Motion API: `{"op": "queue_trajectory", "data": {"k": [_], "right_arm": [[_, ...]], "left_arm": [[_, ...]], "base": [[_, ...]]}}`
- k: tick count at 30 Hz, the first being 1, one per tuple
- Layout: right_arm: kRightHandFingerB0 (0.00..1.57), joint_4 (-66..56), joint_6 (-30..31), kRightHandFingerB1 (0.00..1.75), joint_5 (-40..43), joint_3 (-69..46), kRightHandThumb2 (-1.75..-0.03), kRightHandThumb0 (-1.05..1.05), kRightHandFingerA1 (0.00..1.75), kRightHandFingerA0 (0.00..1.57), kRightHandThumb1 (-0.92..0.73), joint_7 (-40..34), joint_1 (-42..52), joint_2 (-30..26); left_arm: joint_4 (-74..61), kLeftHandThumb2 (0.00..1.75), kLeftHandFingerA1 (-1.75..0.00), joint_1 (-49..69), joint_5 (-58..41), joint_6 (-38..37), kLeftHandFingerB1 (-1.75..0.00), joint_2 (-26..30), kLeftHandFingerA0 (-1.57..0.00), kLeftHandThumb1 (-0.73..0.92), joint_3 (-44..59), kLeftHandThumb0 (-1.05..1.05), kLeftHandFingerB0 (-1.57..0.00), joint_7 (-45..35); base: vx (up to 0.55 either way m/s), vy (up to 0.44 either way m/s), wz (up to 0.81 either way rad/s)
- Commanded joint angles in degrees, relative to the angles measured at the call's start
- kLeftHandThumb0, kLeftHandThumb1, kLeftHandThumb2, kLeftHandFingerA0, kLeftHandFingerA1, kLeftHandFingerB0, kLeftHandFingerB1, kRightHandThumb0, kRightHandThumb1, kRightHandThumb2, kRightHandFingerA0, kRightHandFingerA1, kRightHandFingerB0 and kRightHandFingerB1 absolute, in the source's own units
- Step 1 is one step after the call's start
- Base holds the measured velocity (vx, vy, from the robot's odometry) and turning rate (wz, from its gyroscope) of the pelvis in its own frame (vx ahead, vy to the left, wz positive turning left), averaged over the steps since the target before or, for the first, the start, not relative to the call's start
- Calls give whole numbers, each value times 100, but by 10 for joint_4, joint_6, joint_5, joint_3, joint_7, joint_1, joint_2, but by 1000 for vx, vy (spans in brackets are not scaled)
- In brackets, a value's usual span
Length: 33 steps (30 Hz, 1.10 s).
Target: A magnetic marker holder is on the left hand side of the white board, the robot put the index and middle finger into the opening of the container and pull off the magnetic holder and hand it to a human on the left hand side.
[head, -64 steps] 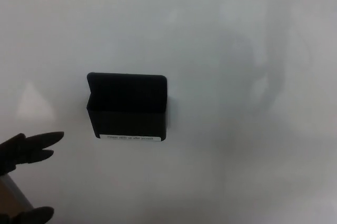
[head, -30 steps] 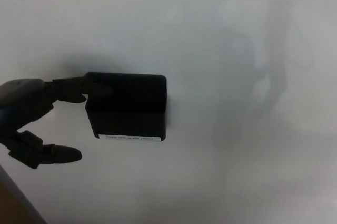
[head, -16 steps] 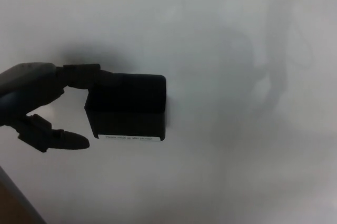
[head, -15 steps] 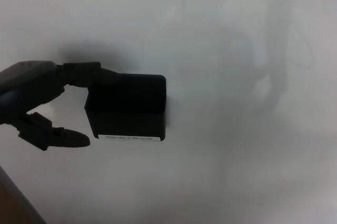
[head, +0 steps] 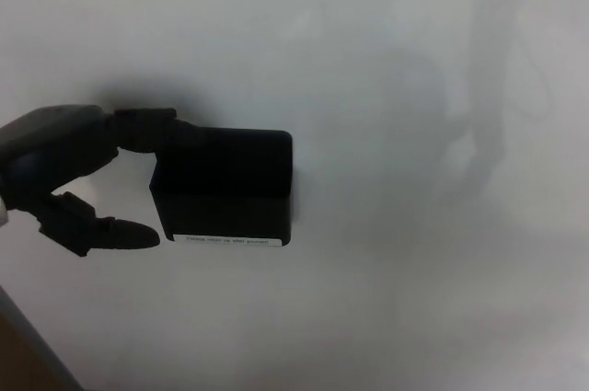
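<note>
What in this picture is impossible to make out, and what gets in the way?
Head view only:
- Inside of the black box-shaped marker holder: too dark to see any contents.
- Small white label on its lower edge: print too small and blurred.
- Black left hand: upper fingertips merge with the holder's dark top.
- Right hand: outside the picture.

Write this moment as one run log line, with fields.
stage: hooking | left hand: upper fingers reach into marker holder top | holder: on whiteboard | right hand: not in view

Single head view, close, square-on to the whiteboard (head: 414, 60)
</note>
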Motion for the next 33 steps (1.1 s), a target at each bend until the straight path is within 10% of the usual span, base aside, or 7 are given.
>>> {"op": "queue_trajectory", "data": {"k": [1, 10, 31, 33], "right_arm": [[37, 3, -11, 51, -3, 0, -89, -58, 60, 60, -59, -9, 1, -10], [37, 3, -11, 51, -7, 0, -89, -58, 60, 60, -59, -16, -3, -10], [38, 5, -16, 51, -5, 2, -87, -56, 61, 61, -58, -13, -5, -7], [42, 4, -9, 38, -8, 3, -61, -51, 49, 67, -71, -15, -12, -8]], "left_arm": [[28, 58, -35, -13, 15, 14, -30, -7, -34, 56, -7, -66, -28, 1], [49, 79, -43, -29, 31, 7, -39, -14, -28, 48, -22, -72, -21, 0], [35, 58, -33, -39, 50, 28, -29, -44, -32, 57, -42, -69, -26, 0], [32, 78, -42, -45, 55, 33, -39, -45, -27, 47, -42, -72, -23, 0]], "base": [[0, 0, 0], [0, 0, 0], [0, 0, 0], [0, 0, 0]]}}
